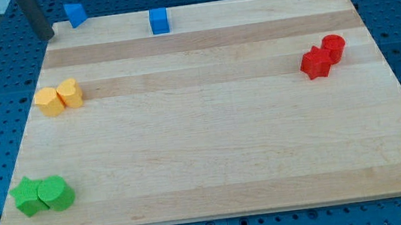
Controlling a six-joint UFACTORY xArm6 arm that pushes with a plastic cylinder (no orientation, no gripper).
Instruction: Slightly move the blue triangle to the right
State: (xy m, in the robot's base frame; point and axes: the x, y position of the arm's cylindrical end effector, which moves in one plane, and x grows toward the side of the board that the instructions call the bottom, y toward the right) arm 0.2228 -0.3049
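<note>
The blue triangle (75,14) sits at the board's top left corner, at the view's top. My tip (46,37) is the lower end of the dark rod at the view's top left. It stands just left of the blue triangle and slightly below it, with a small gap between them. A blue cube (159,20) sits to the triangle's right along the top edge.
The wooden board (210,126) lies on a blue perforated table. Two yellow blocks (59,97) touch each other at the left. Two green blocks (42,195) sit at the bottom left. A red star-like block (316,62) touches a red cylinder (334,47) at the right.
</note>
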